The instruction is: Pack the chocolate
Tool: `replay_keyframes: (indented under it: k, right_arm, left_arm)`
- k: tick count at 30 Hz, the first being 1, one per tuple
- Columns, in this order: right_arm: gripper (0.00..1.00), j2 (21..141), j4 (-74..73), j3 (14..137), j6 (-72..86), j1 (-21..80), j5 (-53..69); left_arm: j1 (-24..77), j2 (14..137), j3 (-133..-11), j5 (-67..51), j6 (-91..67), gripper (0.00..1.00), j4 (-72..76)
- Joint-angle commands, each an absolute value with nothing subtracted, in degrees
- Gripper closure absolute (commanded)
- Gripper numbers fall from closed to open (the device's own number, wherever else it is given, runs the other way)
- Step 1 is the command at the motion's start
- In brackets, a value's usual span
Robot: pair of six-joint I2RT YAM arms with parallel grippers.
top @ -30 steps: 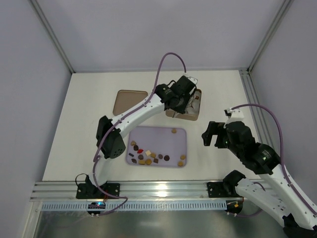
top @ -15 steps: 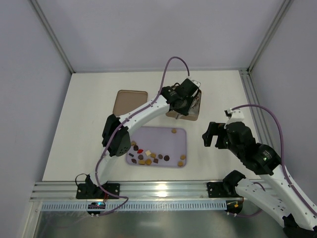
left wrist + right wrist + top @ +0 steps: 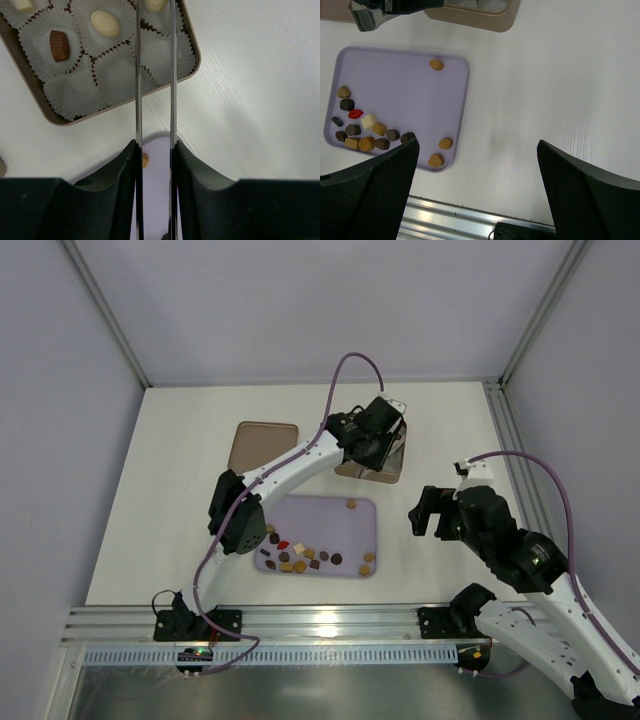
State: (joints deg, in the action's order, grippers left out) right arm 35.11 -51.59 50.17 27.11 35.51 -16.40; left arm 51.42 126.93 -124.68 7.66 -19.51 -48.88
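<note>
Several chocolate pieces [image 3: 300, 558] lie loose on the lilac tray [image 3: 320, 510], mostly along its near edge [image 3: 370, 135]. The tan box [image 3: 197, 55] holds white cup liners. One liner has a brown chocolate [image 3: 59, 45] and one a cream chocolate [image 3: 105, 22]. My left gripper [image 3: 385, 445] hangs over the box. Its thin blades stand a little apart, with a cream piece [image 3: 156, 4] between them at the frame's top edge. Their tips are cut off, so a grip cannot be judged. My right gripper [image 3: 477, 144] stands wide open over bare table, right of the tray [image 3: 405, 80].
A flat brown lid [image 3: 263, 445] lies left of the box. The box's near wall [image 3: 485, 17] shows at the top of the right wrist view. An aluminium rail [image 3: 320, 620] runs along the table's near edge, and walls close in the far side and both sides.
The left arm has reached further right and the gripper has settled over the box. The right arm has not moved.
</note>
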Motion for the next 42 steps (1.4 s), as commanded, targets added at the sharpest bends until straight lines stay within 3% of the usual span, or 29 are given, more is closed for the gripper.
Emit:
replay_keyframes:
  k: [1,31,42]
  right_arm:
    - [0.00,34.5,-51.2,51.9,26.9,35.4,-17.6]
    - [0.00,35.0,-51.0,51.6,26.7,35.3,-17.3]
    - [0.00,35.1,-50.6,51.7,26.8,35.4,-17.0]
  left_arm:
    - [51.0,127.0,-127.2,7.2,-20.0,0.67,-46.4]
    - [50.6,124.5,-125.7,7.9,-19.3,0.63,-46.8]
    - [50.9,110.9,-115.3,6.9,-21.4,0.64,-46.6]
